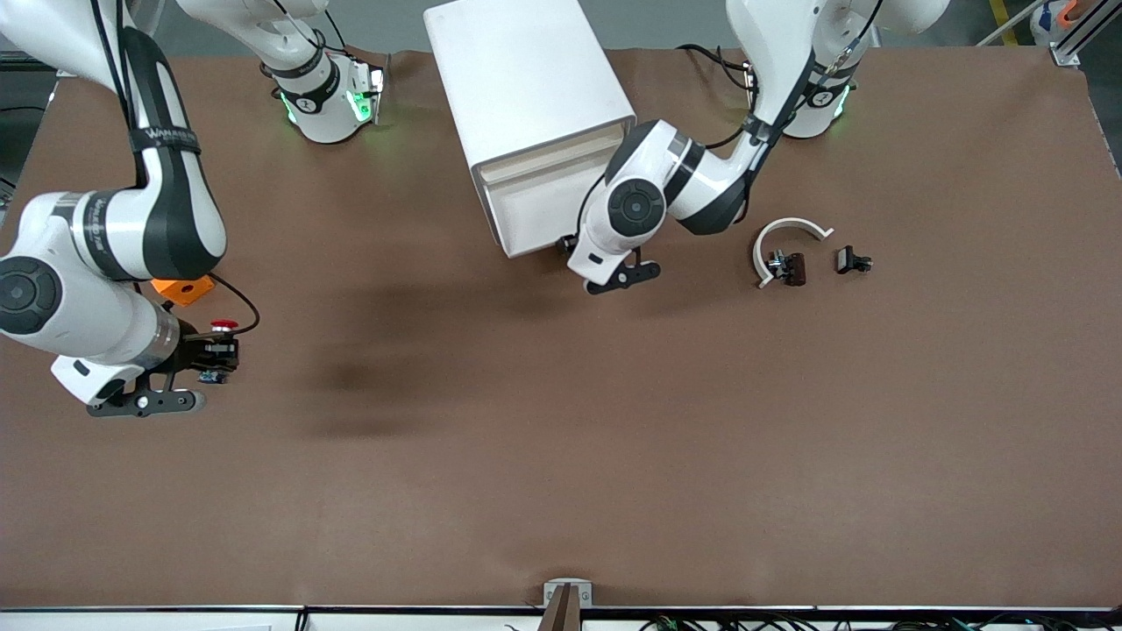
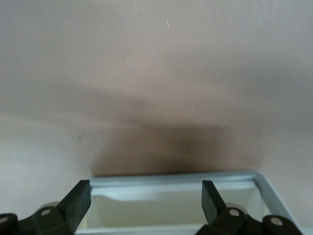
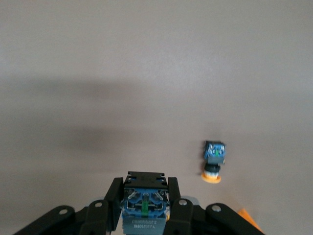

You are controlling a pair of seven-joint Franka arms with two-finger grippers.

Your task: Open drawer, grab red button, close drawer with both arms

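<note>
two buttons (image 3: 145, 208) (image 3: 214, 160), two arms (image 1: 114, 219) (image 1: 701, 175), one drawer unit (image 1: 526, 96).

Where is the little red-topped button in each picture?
Front view: the small push button with a round red cap on a black and blue body is in the right arm's tool, near the orange block.
Left wrist view: not in it.
Right wrist view: its blue body sits between the tool's fingers; the red cap is hidden.
Shared landmark: the brown table.
</note>
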